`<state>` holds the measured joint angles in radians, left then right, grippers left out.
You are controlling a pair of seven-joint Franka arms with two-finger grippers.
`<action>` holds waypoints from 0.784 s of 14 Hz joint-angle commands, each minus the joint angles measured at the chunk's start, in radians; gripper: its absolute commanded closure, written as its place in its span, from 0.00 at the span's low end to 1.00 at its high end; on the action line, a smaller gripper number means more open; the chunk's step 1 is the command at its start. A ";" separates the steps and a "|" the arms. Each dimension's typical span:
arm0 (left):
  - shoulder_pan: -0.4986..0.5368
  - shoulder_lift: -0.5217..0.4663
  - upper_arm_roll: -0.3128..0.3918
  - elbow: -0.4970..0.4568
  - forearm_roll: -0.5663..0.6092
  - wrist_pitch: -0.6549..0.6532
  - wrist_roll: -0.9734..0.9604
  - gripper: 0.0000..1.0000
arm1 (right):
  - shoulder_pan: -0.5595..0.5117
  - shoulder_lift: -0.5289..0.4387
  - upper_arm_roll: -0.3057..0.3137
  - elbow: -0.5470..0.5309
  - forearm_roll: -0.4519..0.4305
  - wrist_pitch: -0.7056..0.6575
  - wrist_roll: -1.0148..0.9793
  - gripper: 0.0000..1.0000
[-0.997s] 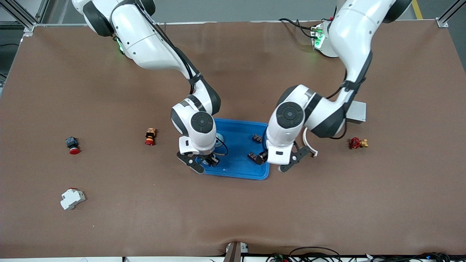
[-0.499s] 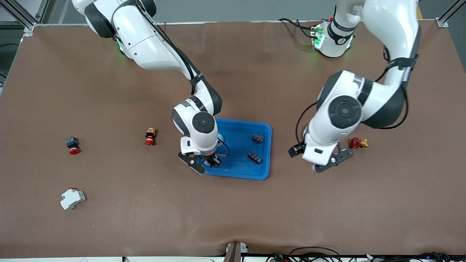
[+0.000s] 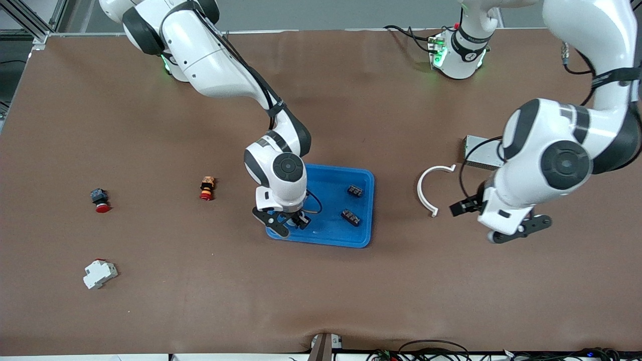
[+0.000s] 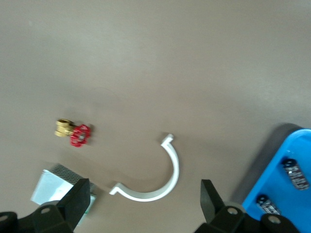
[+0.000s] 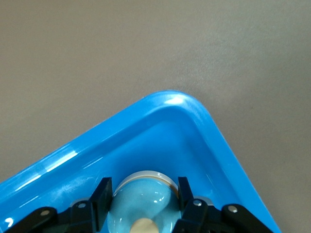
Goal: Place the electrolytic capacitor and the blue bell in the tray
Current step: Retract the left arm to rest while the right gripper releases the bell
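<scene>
The bright-blue tray point(image 3: 331, 181) lies mid-table. My right gripper point(image 3: 292, 222) is low over the tray corner nearest the front camera at the right arm's end. In the right wrist view point(image 5: 142, 191) it is shut on the light-blue bell point(image 5: 138, 203), inside the tray rim point(image 5: 165, 104). Two small dark capacitors point(image 3: 355, 190) point(image 3: 350, 216) lie in the tray toward the left arm's end; they also show in the left wrist view point(image 4: 295, 174) point(image 4: 268, 205). My left gripper point(image 3: 479, 220) point(image 4: 145, 204) is open and empty over bare table beside a white curved clip.
The white curved clip point(image 3: 426, 193) point(image 4: 160, 182) and a grey box point(image 3: 479, 152) point(image 4: 53, 187) lie toward the left arm's end, with a red-and-brass valve point(image 4: 73, 132). Two red push buttons point(image 3: 206, 188) point(image 3: 99, 199) and a white breaker point(image 3: 100, 274) lie toward the right arm's end.
My left arm has swung away from the tray toward its own end of the table, gripper open and empty. My right gripper has shifted slightly and stays over the tray corner with the bell.
</scene>
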<state>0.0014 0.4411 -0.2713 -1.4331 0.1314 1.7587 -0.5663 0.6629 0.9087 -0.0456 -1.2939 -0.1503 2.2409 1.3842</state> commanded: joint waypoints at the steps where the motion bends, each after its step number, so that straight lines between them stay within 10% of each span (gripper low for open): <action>1: 0.077 -0.062 -0.005 -0.049 -0.044 -0.018 0.120 0.00 | 0.009 0.027 -0.003 0.039 -0.025 -0.014 0.038 1.00; 5: 0.218 -0.096 -0.025 -0.130 -0.044 -0.001 0.299 0.00 | 0.015 0.032 -0.002 0.039 -0.025 -0.007 0.055 1.00; 11: 0.333 -0.312 -0.045 -0.553 -0.044 0.390 0.410 0.00 | 0.015 0.032 -0.002 0.039 -0.026 -0.004 0.065 0.89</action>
<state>0.2970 0.2659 -0.3037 -1.7960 0.1110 2.0416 -0.2024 0.6717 0.9209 -0.0454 -1.2879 -0.1522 2.2419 1.4153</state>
